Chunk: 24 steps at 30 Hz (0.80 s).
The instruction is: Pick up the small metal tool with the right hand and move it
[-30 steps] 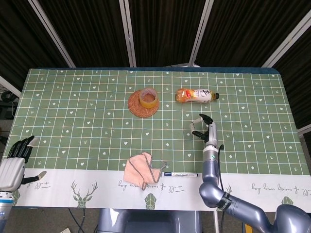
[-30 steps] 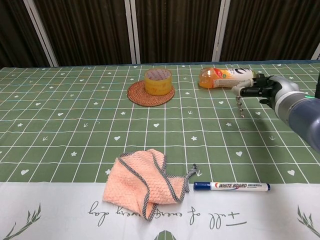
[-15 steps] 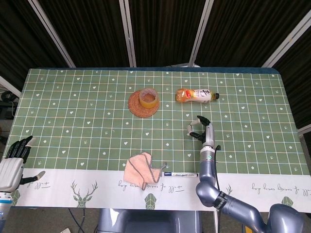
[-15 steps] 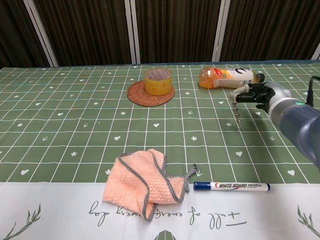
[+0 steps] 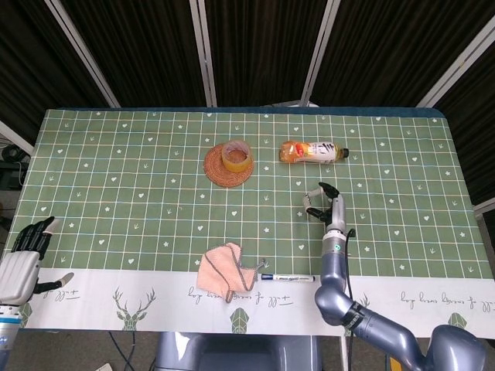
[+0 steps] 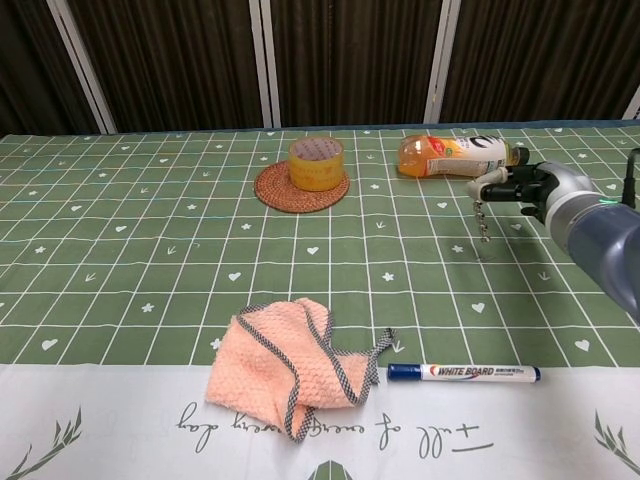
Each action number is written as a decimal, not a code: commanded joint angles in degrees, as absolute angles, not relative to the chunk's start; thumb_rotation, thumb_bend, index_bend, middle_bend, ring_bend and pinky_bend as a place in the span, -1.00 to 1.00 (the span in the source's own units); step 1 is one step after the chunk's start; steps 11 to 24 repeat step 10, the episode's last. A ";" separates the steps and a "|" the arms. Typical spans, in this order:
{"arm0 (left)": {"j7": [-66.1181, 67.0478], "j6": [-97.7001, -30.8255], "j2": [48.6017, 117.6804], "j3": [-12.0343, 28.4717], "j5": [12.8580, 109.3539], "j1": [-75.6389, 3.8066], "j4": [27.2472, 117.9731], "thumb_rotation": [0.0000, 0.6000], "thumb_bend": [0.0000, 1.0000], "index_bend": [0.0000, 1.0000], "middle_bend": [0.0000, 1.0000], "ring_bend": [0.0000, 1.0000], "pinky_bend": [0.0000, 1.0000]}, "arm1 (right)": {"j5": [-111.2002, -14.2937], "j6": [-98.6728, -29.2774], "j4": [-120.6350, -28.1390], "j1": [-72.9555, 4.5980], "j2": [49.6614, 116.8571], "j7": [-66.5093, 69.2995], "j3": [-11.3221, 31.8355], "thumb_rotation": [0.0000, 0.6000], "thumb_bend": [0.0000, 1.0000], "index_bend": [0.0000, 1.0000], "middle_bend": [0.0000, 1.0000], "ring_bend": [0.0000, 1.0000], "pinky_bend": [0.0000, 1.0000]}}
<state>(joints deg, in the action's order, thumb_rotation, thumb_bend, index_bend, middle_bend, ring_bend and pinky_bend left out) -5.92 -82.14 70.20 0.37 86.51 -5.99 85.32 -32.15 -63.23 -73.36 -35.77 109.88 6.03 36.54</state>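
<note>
The small metal tool [image 6: 484, 216] is a thin corkscrew-like piece hanging point down from my right hand [image 6: 528, 187], which pinches its top end. It sits right of centre, just in front of the lying bottle. In the head view the same right hand [image 5: 326, 205] shows over the green cloth below the bottle, with the tool [image 5: 311, 211] a small pale shape at its fingertips. Whether the tip touches the table I cannot tell. My left hand [image 5: 25, 253] rests at the near left edge, fingers stretched out and holding nothing.
An orange drink bottle [image 6: 452, 154] lies behind the right hand. A tape roll [image 6: 316, 163] stands on a woven coaster [image 6: 301, 189]. A pink cloth [image 6: 286, 364] and a whiteboard marker [image 6: 464, 373] lie near the front edge.
The right hand, still holding the tool, had drifted left and a little nearer half a second ago and has now moved back to the right. The left hand is nearly still.
</note>
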 commanded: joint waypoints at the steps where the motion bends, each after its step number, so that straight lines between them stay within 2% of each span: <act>1: -5.92 -82.13 70.23 0.37 86.51 -6.00 85.37 1.00 -0.81 -1.00 -1.00 -1.00 -1.00 | -32.08 -63.20 -73.41 -35.69 109.90 5.94 36.49 1.00 -0.41 0.19 -0.66 -1.00 -1.00; 24: -6.01 -81.98 70.20 0.37 86.40 -6.03 85.42 1.00 -0.81 -1.00 -1.00 -1.00 -1.00 | -32.26 -63.07 -73.35 -35.75 110.59 5.76 36.31 1.00 -0.41 0.19 -0.66 -1.00 -1.00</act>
